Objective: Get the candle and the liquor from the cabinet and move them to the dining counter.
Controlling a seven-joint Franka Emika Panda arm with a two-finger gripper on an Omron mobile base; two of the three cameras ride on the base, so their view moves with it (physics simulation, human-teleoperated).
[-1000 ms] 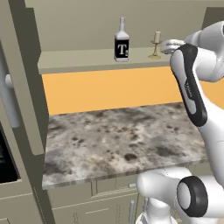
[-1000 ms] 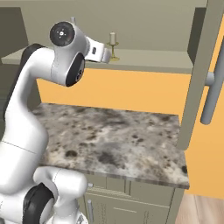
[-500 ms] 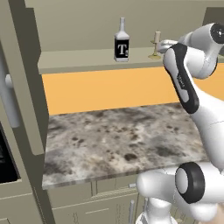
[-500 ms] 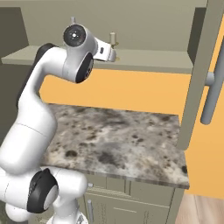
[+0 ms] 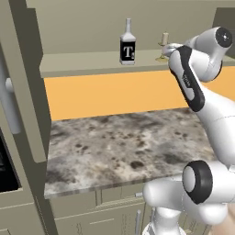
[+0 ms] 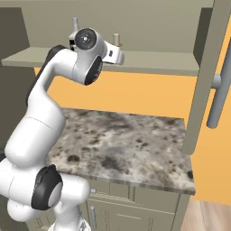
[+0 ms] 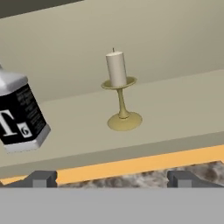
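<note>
The candle (image 7: 117, 69), cream on a small brass candlestick, stands upright on the shelf of the open cabinet (image 5: 92, 64). The liquor (image 5: 127, 44), a clear bottle with a black "T" label, stands to its left on the same shelf. My gripper (image 7: 111, 179) is open, level with the shelf's front edge and short of the candle, with nothing between its fingertips (image 7: 41, 178). In the left base view the gripper (image 5: 168, 49) sits just in front of the candle (image 5: 164, 40). In the right base view the arm hides most of the liquor (image 6: 75, 23). The dining counter is out of view.
A wall-backed marble worktop (image 5: 119, 147) lies below the shelf, with an orange wall behind it. The cabinet doors stand open on both sides: one on the left (image 5: 23, 92), one on the right with a long bar handle (image 6: 220, 92). Lower drawers (image 6: 135, 203) sit under the worktop.
The arm has lifted its elbow and carried the hand a little closer to the candle at shelf height. The gripper stays open; candle and liquor have not moved.
</note>
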